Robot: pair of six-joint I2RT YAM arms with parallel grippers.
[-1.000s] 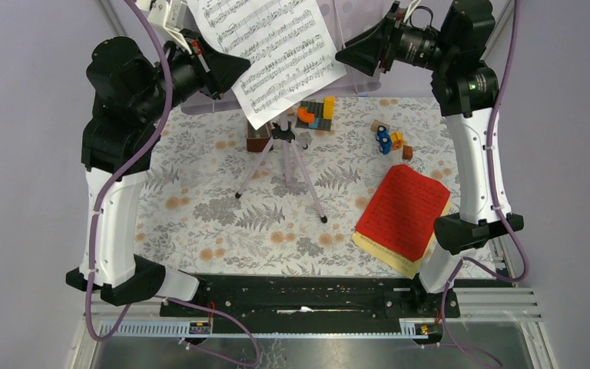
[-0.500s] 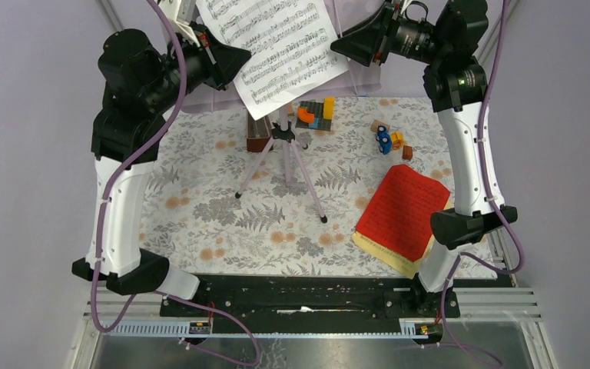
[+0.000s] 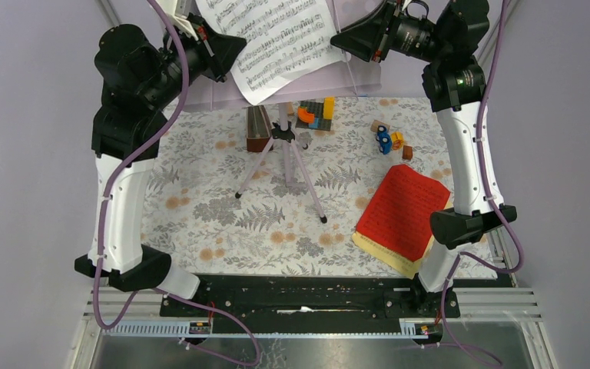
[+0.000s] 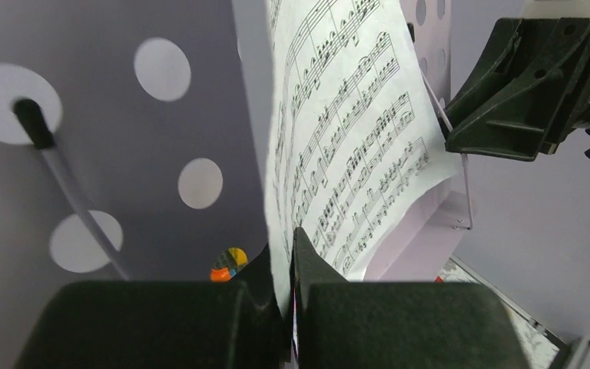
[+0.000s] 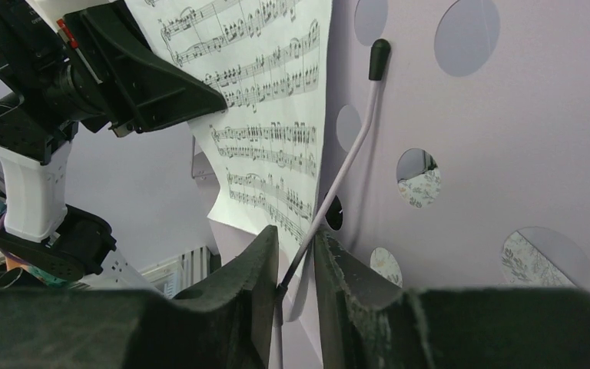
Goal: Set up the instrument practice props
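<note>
My left gripper is shut on the left edge of the white sheet-music page and holds it up against the pale pink perforated panel at the back. In the left wrist view the jaws pinch the page beside the panel. My right gripper is partly open around the panel's thin wire arm; in the right wrist view its jaws are around that arm by the page's edge. The lilac tripod stands below. The red page lies on the yellow page.
Orange-yellow toy blocks on a dark base stand behind the tripod, a brown box to its left. Small toys and a small brown block lie at the back right. A floral mat covers the table.
My left arm has lifted the white page up and back toward the panel; its lower corner now hangs higher. The right gripper rose slightly at first, then held.
</note>
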